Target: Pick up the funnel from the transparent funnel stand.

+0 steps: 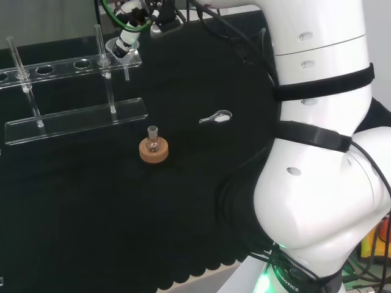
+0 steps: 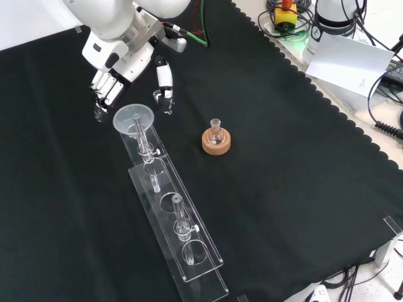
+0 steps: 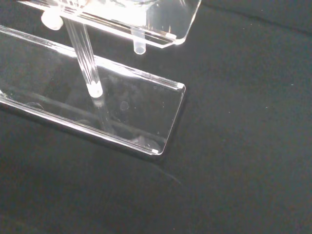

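The clear funnel (image 2: 133,117) sits upright in the end hole of the transparent funnel stand (image 2: 189,251), at the end nearest the arm. In the head view the funnel (image 1: 121,49) is at the stand's right end (image 1: 91,116). The hand (image 2: 119,60) hovers just beyond and above the funnel and does not grip it. Its fingers (image 2: 106,89) hang to one side of the funnel's rim and its thumb (image 2: 164,75) to the other, spread apart and holding nothing. The wrist view looks down on the stand's base plate (image 3: 136,112), one post (image 3: 84,53) and the funnel's stem tip (image 3: 139,46).
A small round flask on a cork ring (image 2: 216,139) stands on the cloth right of the stand in the front view, and also appears in the head view (image 1: 153,148). A small clear piece (image 1: 217,117) lies right of it. The arm's white links (image 1: 324,152) take up the head view's right.
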Motion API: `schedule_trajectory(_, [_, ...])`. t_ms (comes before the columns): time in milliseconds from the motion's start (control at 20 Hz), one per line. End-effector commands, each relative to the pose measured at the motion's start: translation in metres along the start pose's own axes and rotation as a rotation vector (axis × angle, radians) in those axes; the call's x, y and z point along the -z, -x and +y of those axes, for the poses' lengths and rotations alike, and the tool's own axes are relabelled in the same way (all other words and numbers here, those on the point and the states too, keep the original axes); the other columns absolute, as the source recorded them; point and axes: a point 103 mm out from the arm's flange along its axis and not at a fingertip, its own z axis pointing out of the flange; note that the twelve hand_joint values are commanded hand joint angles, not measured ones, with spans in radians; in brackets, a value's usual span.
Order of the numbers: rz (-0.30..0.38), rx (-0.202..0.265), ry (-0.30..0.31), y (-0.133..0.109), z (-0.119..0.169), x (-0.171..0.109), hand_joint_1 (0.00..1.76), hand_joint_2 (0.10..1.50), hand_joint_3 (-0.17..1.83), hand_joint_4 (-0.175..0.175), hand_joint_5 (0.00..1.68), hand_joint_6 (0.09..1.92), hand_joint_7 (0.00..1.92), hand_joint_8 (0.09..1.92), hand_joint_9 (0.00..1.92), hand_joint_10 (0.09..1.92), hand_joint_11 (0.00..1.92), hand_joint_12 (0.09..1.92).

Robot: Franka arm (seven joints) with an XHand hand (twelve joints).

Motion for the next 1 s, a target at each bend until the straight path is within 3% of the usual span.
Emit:
schedule_trajectory(50, [0.000, 0.019, -0.012, -0.005, 0.009, -0.004, 0.46, 0.73, 0.20, -0.062, 0.01, 0.09, 0.00, 0.57, 0.19, 0.81, 0.23, 1.41])
schedule_trajectory(1000, [-0.054, 0.017, 0.007, -0.009, 0.022, -0.015, 0.50, 0.74, 0.17, -0.063, 0.03, 0.09, 0.00, 0.60, 0.21, 0.83, 0.24, 1.42])
